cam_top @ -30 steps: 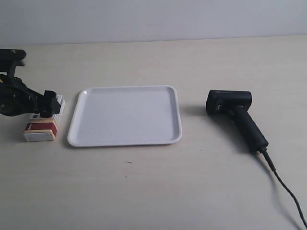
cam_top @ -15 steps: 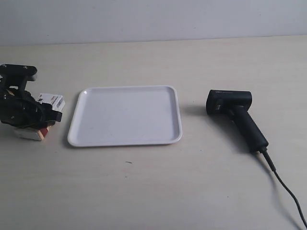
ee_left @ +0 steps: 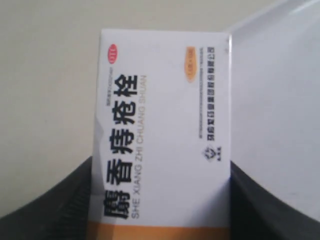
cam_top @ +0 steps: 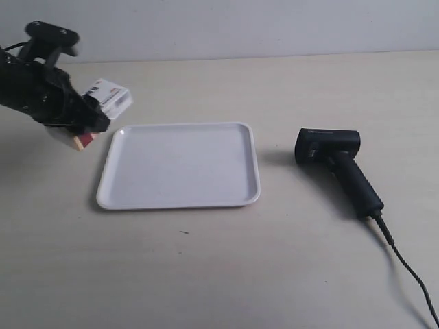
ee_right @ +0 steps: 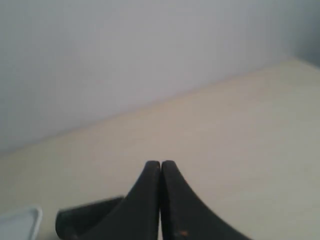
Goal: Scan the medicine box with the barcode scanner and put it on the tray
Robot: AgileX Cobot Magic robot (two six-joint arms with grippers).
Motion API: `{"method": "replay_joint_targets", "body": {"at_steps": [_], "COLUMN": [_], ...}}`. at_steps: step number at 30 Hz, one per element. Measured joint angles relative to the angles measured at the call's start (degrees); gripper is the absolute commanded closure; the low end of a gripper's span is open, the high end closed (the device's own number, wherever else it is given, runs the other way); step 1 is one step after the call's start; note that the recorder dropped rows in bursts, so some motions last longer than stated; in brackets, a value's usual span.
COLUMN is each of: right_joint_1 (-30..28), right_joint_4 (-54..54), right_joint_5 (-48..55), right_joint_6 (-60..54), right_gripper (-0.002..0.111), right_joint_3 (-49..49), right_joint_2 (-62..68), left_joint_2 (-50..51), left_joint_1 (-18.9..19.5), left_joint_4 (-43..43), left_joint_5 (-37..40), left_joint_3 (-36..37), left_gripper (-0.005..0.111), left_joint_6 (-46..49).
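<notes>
The white medicine box [cam_top: 104, 100] hangs tilted in the air, just off the far left corner of the white tray [cam_top: 180, 165]. My left gripper [cam_top: 86, 122] is shut on it. In the left wrist view the box [ee_left: 162, 125] fills the middle, clamped between the two black fingers [ee_left: 65, 207], with its tan band at the held end and the tray's rim [ee_left: 260, 20] beyond. The black barcode scanner [cam_top: 339, 164] lies on the table to the right of the tray, its cable trailing to the near right. My right gripper [ee_right: 160, 165] is shut and empty above the table; it is out of the exterior view.
The pale table [cam_top: 226, 267] runs to a light wall at the back. The scanner's thin cable [cam_top: 408, 271] snakes toward the near right corner. Part of the scanner's head [ee_right: 87, 220] and a tray corner [ee_right: 20, 220] show low in the right wrist view.
My left gripper has lifted the medicine box off the table left of the tray and carried it up and toward the tray's far left corner. Scanner and tray have not moved.
</notes>
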Motion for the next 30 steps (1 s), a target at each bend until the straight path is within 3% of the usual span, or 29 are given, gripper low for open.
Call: {"method": "replay_joint_targets", "body": {"at_steps": [3, 7, 12, 15, 21, 30], "right_joint_1": [3.96, 10.6, 12.79, 13.64, 17.81, 17.77], "right_joint_4": [-0.11, -0.35, -0.43, -0.43, -0.43, -2.04], "right_joint_5": [0.75, 1.66, 9.95, 12.26, 12.19, 10.45], "right_joint_6": [0.22, -1.45, -3.83, -4.58, -8.79, -10.06], "right_gripper": [0.103, 0.081, 0.045, 0.033, 0.028, 0.029], "right_joint_3": [-4.33, -12.92, -22.99, -25.9, -28.48, -30.94], "right_joint_2": [14.43, 33.34, 47.69, 53.34, 59.32, 66.51], "left_joint_2": [0.0, 0.22, 2.45, 4.32, 6.55, 7.24], "left_joint_1": [-4.64, -9.77, -11.0, -11.0, -11.0, -11.0], "left_joint_4": [-8.39, -14.36, -14.91, -14.91, -14.91, -14.91], "left_joint_5": [0.0, 0.1, 1.37, 1.91, 0.92, 0.92], "left_joint_3": [-0.71, -2.42, -3.03, -3.03, -3.03, -3.03], "left_gripper": [0.107, 0.107, 0.107, 0.107, 0.107, 0.107], "left_joint_6": [14.28, 23.39, 27.68, 29.81, 31.04, 32.09]}}
